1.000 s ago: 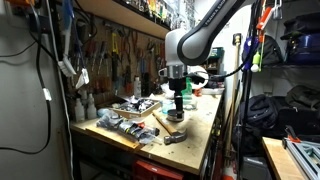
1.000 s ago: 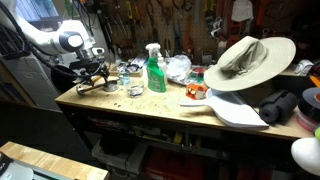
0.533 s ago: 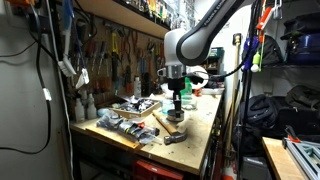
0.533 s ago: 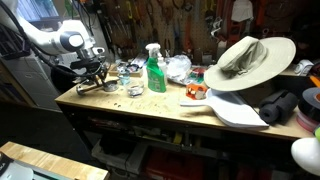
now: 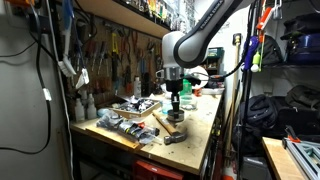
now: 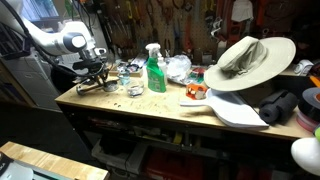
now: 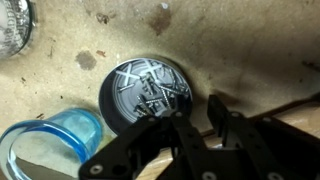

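Wrist view: a round black tin [image 7: 145, 92], filled with small shiny metal parts, stands flat on the workbench [image 7: 240, 40], directly ahead of the jaws. Its near rim lies at the fingertips. The gripper [image 7: 197, 112] is held low over that rim. The jaws stand close together, with only a narrow gap between them; whether the rim is pinched in that gap cannot be told. The approach to the tin is judged complete and the closing on the rim is judged to be the step in hand. No lift is shown. A blue translucent cup [image 7: 55, 140] lies to one side of the jaws, just beside the tin. A glass jar [image 7: 12, 25] is set well beyond the tin. In an exterior view, the gripper [image 6: 100, 76] points down at the bench end, well apart from a green spray bottle [image 6: 155, 70].
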`<state>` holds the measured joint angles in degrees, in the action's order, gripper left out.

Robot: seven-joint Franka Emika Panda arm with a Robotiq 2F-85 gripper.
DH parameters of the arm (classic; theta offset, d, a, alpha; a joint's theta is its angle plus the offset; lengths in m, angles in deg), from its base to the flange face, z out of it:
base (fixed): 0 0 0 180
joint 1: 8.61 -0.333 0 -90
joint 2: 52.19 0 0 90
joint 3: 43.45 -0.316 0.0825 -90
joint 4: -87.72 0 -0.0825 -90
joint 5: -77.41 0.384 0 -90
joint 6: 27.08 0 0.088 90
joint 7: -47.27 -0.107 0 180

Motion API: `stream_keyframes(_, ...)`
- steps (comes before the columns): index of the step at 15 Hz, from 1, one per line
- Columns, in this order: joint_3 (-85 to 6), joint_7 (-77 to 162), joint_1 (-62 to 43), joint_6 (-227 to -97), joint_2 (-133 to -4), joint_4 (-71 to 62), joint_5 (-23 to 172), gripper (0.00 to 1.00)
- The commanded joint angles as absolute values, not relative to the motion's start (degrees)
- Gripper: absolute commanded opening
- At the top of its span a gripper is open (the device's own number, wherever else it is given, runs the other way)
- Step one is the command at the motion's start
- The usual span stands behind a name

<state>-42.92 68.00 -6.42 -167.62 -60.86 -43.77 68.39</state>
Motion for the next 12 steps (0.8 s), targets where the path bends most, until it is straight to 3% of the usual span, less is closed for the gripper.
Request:
stream_keyframes(1,-42.72,67.38,-6.45,-168.2,-62.31,-42.98,66.91,0.21)
stream_keyframes(2,-42.7,67.23,-6.48,-168.2,-62.53,-42.81,66.78,0.19)
stream_keyframes(3,-42.66,67.0,-6.51,-168.23,-62.72,-42.66,66.61,0.04)
stream_keyframes(6,-42.73,67.31,-6.44,-168.07,-62.71,-42.39,66.82,0.0)
stream_keyframes(12,-43.33,72.01,-5.22,-163.68,-58.36,-42.72,71.25,0.01)
